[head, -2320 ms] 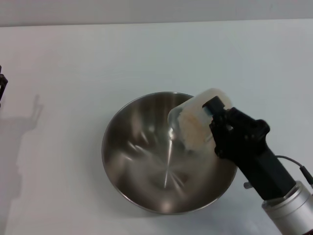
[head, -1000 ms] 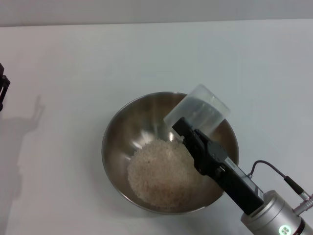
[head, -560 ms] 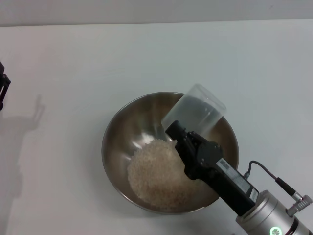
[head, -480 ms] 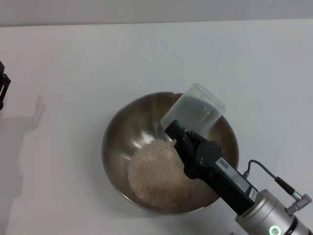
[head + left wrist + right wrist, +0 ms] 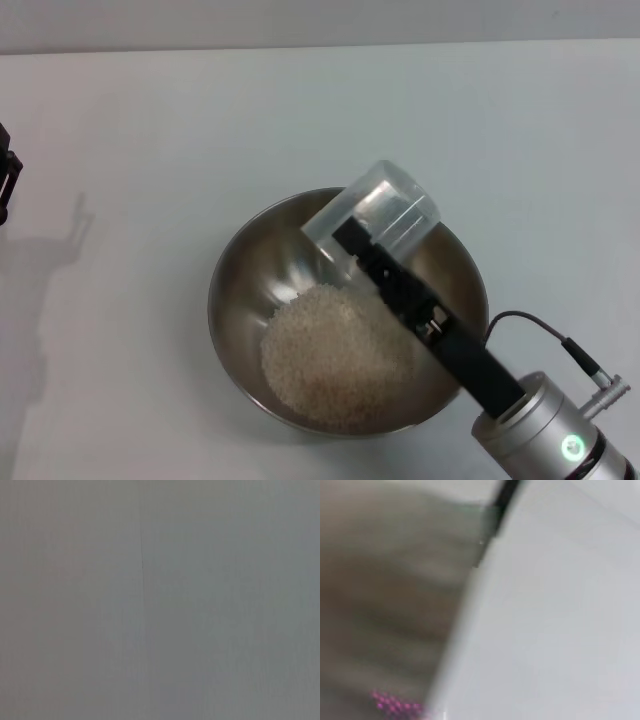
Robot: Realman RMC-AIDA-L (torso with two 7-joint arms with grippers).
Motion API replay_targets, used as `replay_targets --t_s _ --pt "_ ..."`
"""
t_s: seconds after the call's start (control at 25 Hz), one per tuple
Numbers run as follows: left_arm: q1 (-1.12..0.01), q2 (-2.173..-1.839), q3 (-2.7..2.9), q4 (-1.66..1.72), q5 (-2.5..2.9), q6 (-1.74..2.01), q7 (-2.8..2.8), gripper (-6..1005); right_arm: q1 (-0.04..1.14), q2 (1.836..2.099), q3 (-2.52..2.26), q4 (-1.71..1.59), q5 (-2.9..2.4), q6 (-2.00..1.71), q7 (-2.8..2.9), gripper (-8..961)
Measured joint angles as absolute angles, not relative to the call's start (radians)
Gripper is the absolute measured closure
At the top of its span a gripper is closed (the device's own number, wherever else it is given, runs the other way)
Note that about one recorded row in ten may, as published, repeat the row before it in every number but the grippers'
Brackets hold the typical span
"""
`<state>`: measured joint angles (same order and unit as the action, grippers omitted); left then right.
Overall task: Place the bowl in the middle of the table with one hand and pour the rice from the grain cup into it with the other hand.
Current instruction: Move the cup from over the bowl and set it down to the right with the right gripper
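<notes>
A large steel bowl [image 5: 240, 290] stands near the middle of the white table [image 5: 150, 120]. A heap of off-white rice [image 5: 335, 355] lies in its bottom. Over the bowl's far right rim my right gripper [image 5: 352, 238] is shut on the translucent grain cup [image 5: 375, 212]. The cup is tipped, its mouth towards the bowl, and looks empty. The right arm reaches in from the lower right, across the bowl. My left gripper [image 5: 6, 185] shows only as a dark part at the left edge, well away from the bowl. The left wrist view shows only blurred grey.
A cable [image 5: 545, 325] loops beside the right wrist at the lower right. The left arm casts a shadow [image 5: 45, 270] on the tabletop at the left. The table's far edge [image 5: 320, 46] runs along the top.
The rice has gone from the cup into the bowl. Since then the right gripper has turned, swinging the empty cup up and to the left over the far rim.
</notes>
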<state>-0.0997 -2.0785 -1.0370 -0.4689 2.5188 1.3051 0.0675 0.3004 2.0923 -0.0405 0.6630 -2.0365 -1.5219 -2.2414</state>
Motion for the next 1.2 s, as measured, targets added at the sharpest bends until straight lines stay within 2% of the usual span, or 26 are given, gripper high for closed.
replay_targets --t_s 0.56,0.72,0.88,1.2 --pt "-0.098 -2.078 -1.036 -0.47 2.519 1.307 0.057 152 0.256 2.09 0.086 0.742 -2.026 -1.576 -1.509 940" --pt "-0.097 -2.079 -1.035 -0.469 2.519 1.309 0.056 152 0.236 2.083 0.15 0.735 -2.02 -1.616 -1.108 940" --pt "-0.097 -2.078 -1.035 -0.469 2.519 1.309 0.056 152 0.226 2.082 0.207 0.618 -2.01 -1.687 -0.593 941" --pt "-0.098 -2.079 -1.035 -0.468 2.519 1.306 0.055 152 0.213 2.082 0.282 0.348 -1.909 -1.802 -0.062 940"
